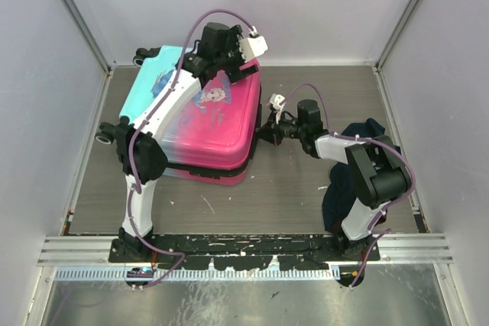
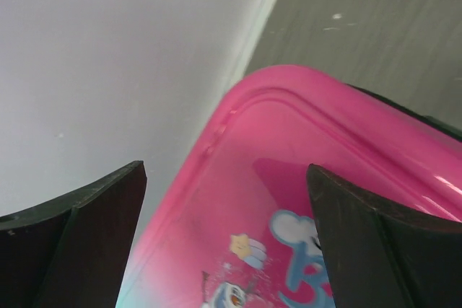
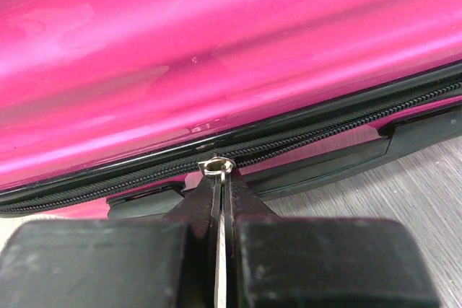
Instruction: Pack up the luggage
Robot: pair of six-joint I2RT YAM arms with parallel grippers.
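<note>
The luggage [image 1: 221,124], a hard-shell case fading from pink to turquoise with a cartoon print, lies flat and closed on the left half of the table. My left gripper [image 1: 243,69] hangs open over its far right pink corner [image 2: 289,178]. The two dark fingers [image 2: 86,229] stand wide apart with only the lid showing between them. My right gripper [image 1: 263,133] is at the case's right side, shut on the small metal zipper pull [image 3: 216,167] of the black zipper [image 3: 346,131]. That zipper runs along the pink shell [image 3: 216,48].
A dark navy cloth heap [image 1: 340,188] lies on the table at the right, partly under my right arm. Pale walls enclose the table on the left, back and right. The case's black wheels [image 1: 105,137] point toward the left wall.
</note>
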